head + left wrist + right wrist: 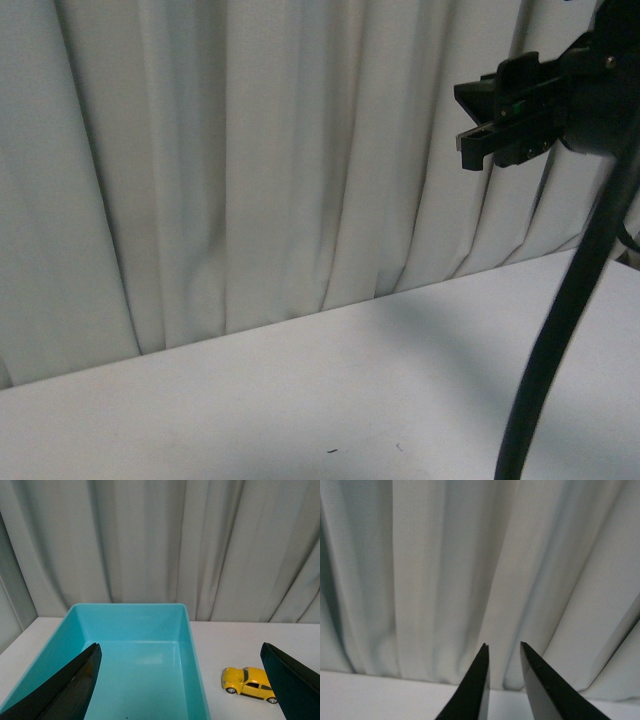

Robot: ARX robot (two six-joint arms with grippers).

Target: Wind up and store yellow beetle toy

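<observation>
We are judging pre-grasp: left pincer (pixel 180 646) gaping wide, empty; right pincer (pixel 504 647) barely parted, empty; yellow beetle toy (pixel 249 682) lying ahead of left pincer, off-centre, needing re-aiming.

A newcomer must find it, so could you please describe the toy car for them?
A white table stands before a pale curtain, with an open turquoise bin on it. The car sits on the table beside the bin, outside it. It is the only yellow thing: small, glossy, rounded like a Beetle.
</observation>
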